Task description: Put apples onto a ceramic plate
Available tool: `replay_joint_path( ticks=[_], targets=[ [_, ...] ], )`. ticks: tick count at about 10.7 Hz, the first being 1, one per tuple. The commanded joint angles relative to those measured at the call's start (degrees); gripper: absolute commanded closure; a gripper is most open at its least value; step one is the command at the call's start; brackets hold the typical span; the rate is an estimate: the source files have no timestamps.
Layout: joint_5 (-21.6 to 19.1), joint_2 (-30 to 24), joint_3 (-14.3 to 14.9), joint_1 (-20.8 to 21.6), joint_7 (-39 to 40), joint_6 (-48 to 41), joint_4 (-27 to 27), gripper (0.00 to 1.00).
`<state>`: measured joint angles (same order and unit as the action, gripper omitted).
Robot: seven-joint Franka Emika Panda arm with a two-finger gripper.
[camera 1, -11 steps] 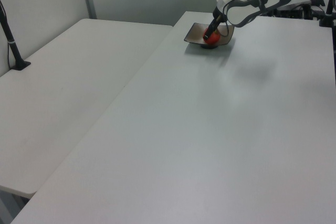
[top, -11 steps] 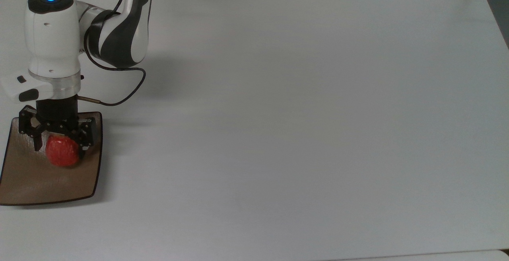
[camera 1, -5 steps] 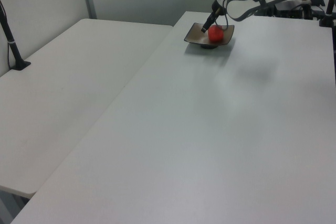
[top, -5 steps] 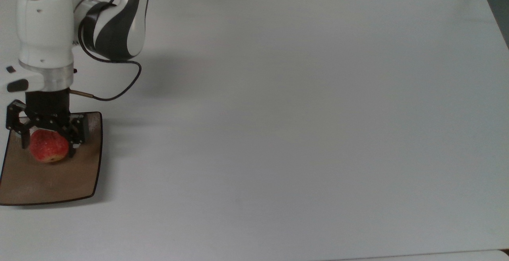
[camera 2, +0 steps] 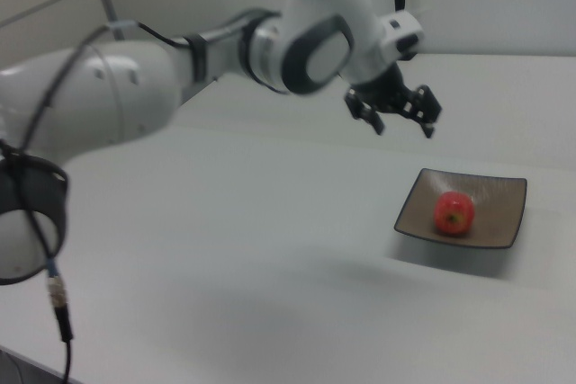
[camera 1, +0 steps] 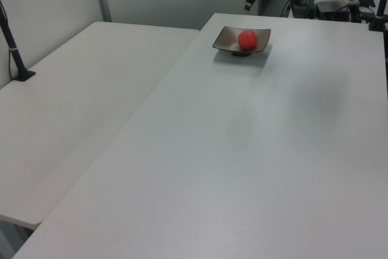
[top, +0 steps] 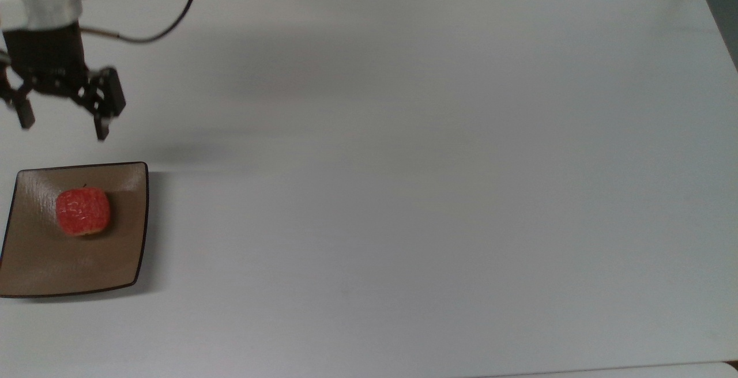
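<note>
One apple (top: pixel 83 211) sits on one plate (top: pixel 34 257), resting on the half nearer the plate's far edge in the top view and roughly midway between its sides, touching nothing else. The gripper (top: pixel 62 125) hangs above the table (top: pixel 403 193) beyond that far edge, clear of the plate, its two fingers spread wide with nothing between them; the right view shows it raised well above the plate, up and to the right view's left of the apple. Judged from this, the placing looks done, so the risks left are small. The apple is round and the plate glossy with upturned corners, so a knock to the table or plate could set it rolling, though the raised rim would likely stop it. A low sweep of the arm (camera 2: pixel 180 69) back over the plate could clip the apple or shove the plate toward the table edge it lies close to. Count: one apple, one plate, one gripper, one arm.
</note>
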<state>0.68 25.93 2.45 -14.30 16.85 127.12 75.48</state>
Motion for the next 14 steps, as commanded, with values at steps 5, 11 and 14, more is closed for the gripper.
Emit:
replay_joint_path(
  ticks=[5, 11, 14],
  targets=[
    [-3.83, -25.82, -0.08, 9.53, -10.58, -40.86, 8.61, 0.00],
    [-5.08, -31.73, 0.09, 20.97, -20.90, -44.60, 16.09, 0.00],
    [-5.08, -31.12, 0.53, 21.42, -20.28, -33.38, 18.29, 0.00]
  ],
)
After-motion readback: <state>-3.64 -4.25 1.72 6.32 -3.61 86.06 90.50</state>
